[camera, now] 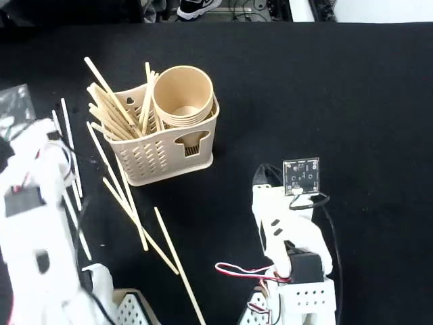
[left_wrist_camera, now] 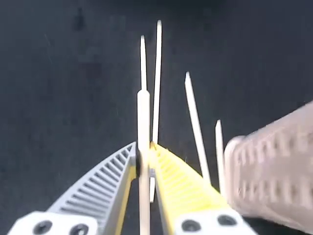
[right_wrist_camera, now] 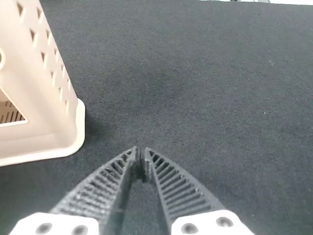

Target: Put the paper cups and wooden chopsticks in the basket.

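A beige perforated basket (camera: 166, 152) stands on the black cloth, left of centre. Stacked paper cups (camera: 183, 95) sit in its right half, and several wooden chopsticks (camera: 111, 108) lean out of its left half. More loose chopsticks (camera: 139, 223) lie in front of and to the left of the basket. My left gripper (left_wrist_camera: 144, 152) is shut on one chopstick (left_wrist_camera: 143, 112), held lengthwise, left of the basket (left_wrist_camera: 274, 181). My right gripper (right_wrist_camera: 141, 159) is shut with nothing in it, low over the cloth to the right of the basket (right_wrist_camera: 34, 98).
The left arm (camera: 34, 230) stands along the left edge of the table. A clear plastic wrapper (camera: 17, 101) lies at the far left. A white perforated part (camera: 132, 308) sits at the near edge. Bare black cloth (camera: 338, 101) spreads right of the basket.
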Robot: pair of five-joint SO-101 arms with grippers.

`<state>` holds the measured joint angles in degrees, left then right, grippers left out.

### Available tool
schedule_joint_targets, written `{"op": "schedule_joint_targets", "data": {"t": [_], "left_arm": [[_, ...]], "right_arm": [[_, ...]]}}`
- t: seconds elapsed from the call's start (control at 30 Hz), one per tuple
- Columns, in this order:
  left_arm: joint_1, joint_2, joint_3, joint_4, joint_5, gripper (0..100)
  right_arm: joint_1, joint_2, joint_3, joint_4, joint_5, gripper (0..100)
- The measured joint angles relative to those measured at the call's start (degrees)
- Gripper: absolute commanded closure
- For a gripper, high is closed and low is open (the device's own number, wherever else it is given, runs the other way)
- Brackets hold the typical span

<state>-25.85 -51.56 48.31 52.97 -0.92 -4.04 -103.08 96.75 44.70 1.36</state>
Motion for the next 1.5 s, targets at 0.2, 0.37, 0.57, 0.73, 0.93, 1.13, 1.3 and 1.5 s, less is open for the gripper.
{"op": "schedule_joint_targets", "data": {"t": [0.2,0.37,0.57,0.73,0.93,1.13,1.3,1.5], "left_arm": [[0.00,-24.53,7.38,-7.30,-0.09,97],[0.00,-33.85,6.51,-19.08,9.41,97],[5.36,-30.15,-5.36,-28.57,18.99,97],[18.20,-22.24,-19.60,-29.19,17.93,97],[27.52,-13.01,-25.14,-26.20,13.19,97],[28.57,-9.67,-18.99,-26.11,11.87,97],[28.57,-9.76,-15.21,-26.20,8.62,97],[28.84,-8.44,-9.58,-26.02,7.82,97]], "right_arm": [[0.00,0.00,0.00,0.00,0.00,97.9],[0.00,0.00,0.00,0.00,0.00,97.9],[0.00,0.00,0.00,0.00,0.00,97.9],[0.00,0.00,0.00,0.00,0.00,97.9],[0.00,0.00,0.00,0.00,0.00,97.9],[0.00,0.00,0.00,0.00,0.00,97.9],[0.00,0.00,0.00,0.00,0.00,97.9],[0.00,0.00,0.00,0.00,0.00,97.9]]}}
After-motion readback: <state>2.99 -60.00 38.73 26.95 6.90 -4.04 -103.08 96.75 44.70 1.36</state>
